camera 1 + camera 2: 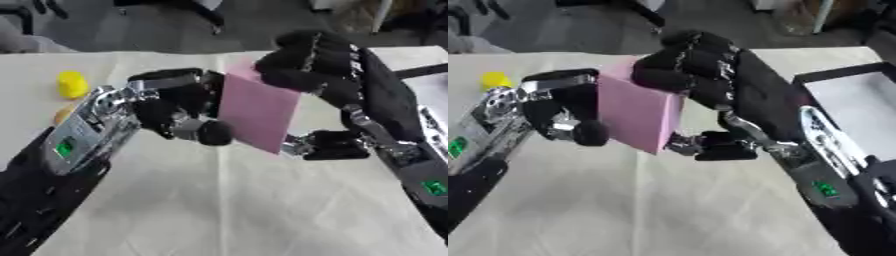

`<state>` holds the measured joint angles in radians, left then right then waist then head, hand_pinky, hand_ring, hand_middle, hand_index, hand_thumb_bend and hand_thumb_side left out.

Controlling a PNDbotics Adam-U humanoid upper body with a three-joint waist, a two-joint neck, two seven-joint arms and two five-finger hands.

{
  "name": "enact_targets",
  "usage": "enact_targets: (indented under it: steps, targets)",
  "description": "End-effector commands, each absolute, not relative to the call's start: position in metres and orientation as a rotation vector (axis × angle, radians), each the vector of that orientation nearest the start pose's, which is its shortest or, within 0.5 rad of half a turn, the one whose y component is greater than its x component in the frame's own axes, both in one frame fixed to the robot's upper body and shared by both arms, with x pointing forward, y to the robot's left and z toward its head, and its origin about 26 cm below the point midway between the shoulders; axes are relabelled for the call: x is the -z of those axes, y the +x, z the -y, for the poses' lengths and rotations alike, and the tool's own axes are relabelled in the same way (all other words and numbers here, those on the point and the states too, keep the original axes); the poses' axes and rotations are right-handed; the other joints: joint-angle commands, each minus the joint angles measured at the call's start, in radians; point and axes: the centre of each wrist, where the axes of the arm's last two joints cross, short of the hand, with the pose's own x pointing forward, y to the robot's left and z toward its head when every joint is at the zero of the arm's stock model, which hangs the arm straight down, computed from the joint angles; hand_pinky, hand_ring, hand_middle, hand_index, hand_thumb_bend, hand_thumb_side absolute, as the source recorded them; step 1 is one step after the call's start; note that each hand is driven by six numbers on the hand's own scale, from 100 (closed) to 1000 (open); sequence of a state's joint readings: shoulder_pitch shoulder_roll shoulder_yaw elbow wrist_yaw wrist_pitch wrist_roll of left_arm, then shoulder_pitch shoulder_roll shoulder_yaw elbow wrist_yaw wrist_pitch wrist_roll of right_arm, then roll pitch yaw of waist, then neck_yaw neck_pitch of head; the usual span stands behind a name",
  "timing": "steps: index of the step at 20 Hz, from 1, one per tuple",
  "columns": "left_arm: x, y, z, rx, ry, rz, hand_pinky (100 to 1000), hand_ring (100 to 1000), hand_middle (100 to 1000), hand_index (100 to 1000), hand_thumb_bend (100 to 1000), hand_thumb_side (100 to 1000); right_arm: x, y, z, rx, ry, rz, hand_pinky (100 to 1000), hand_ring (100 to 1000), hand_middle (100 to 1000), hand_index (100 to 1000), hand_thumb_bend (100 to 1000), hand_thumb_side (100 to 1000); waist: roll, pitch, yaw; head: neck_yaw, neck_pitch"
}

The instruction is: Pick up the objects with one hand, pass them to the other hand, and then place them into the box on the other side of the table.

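The pink block point(258, 112) hangs above the middle of the worktop point(227, 210), caught between both hands, so the task appears to be at the handover itself. The left hand point(171, 112) presses against the block's left face, with its thumb curled round the lower front edge. The right hand point(697, 67) comes over the top, fingers curled down on the upper edge and the thumb tucked under the lower right corner. Both hands grasp the block at once; which is giving and which is receiving cannot be told from this moment alone.

On the robot's right, a box point(846, 97) with a dark rim and pale floor lies near the worktop's edge, and no object shows inside the visible part. At the far left of the worktop a yellow object point(72, 84) stands, with something orange point(63, 114) just beside the left arm. By that layout, the block probably heads rightward: one hand has yet to let go, then the carry and the drop into the box remain, and the yellow and orange things wait their turn
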<state>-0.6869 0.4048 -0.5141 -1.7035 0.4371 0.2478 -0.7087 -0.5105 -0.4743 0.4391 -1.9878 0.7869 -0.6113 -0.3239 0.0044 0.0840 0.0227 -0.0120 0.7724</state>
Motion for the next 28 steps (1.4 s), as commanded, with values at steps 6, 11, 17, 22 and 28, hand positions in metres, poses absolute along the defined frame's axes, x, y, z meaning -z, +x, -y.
enact_targets:
  steps: [6,11,17,22,28]
  targets:
    - [-0.191,0.371,-0.164,1.351,-0.799,1.584,871,831,842,922,878,676,-0.222,0.296,0.176,1.075,0.410,-2.662,789,467,375,396,100,100,-0.010,-0.015,-0.005,-0.004,-0.002]
    - [-0.174,0.384,-0.195,1.174,-0.641,1.660,875,843,854,924,878,686,-0.227,0.300,0.192,1.028,0.501,-2.668,786,478,381,409,100,100,-0.011,-0.014,-0.009,-0.008,-0.002]
    - [-0.155,0.385,-0.244,0.885,-0.382,1.744,848,815,827,899,789,637,-0.234,0.302,0.236,0.942,0.794,-2.717,778,479,381,409,100,100,-0.011,-0.010,-0.015,-0.028,-0.002]
    - [-0.139,0.367,-0.280,0.593,-0.149,1.825,830,797,807,883,735,611,-0.223,0.296,0.280,0.794,1.250,-2.934,747,404,336,345,100,100,-0.009,-0.004,-0.015,-0.063,-0.002]
    - [-0.124,0.336,-0.300,0.387,-0.013,1.900,817,780,786,872,717,612,-0.198,0.328,0.349,0.736,1.840,-3.169,726,320,306,286,112,100,-0.005,-0.003,-0.002,-0.106,-0.002]
